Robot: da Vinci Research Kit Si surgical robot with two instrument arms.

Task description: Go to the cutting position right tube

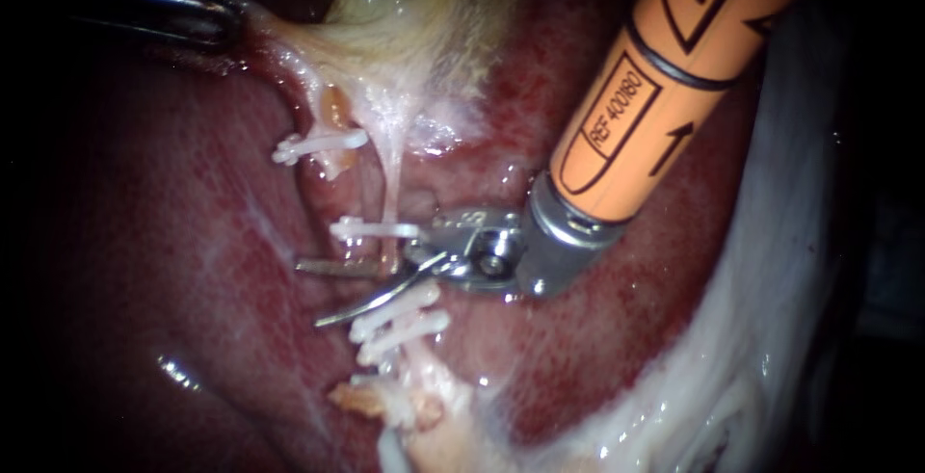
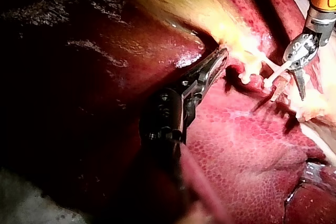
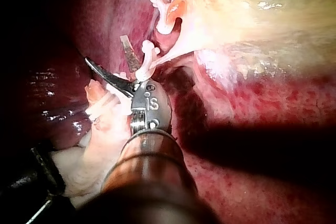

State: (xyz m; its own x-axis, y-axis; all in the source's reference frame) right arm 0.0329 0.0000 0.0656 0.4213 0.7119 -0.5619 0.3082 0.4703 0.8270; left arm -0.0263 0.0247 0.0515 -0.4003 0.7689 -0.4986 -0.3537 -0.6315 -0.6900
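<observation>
Close endoscope view of a pig's liver (image 1: 173, 271), with the pale yellowish gallbladder (image 1: 424, 11) lying above it. The gallbladder's neck was clamped from both sides by the closed jaws of the left instrument (image 1: 220, 22), whose dark shaft was brought in from the left.

The right tube (image 1: 390, 189) was seen as a thin, whitish, glistening strand running from that neck down across the liver. It was crossed by a white upper clip (image 1: 374, 229) and, further down, by the lower clips (image 1: 400, 317), two side by side above a ragged pale end. A clipped stump (image 1: 332, 117) was seen just beside the tube, on the left instrument's side.

The right instrument (image 1: 310, 294), on an orange shaft brought in from the upper right, was ended in two narrow blades. These were spread apart with nothing gripped. They were set astride the tube on the bare stretch between the upper clip and the lower clips (whether either blade touched the strand could not be told).

The tube was judged soft, wet, slippery, nearly weightless and easily torn. It was thought best taken only on that bare stretch, square across, with the clips left undisturbed. The cutting position was judged reached, or very nearly so.
</observation>
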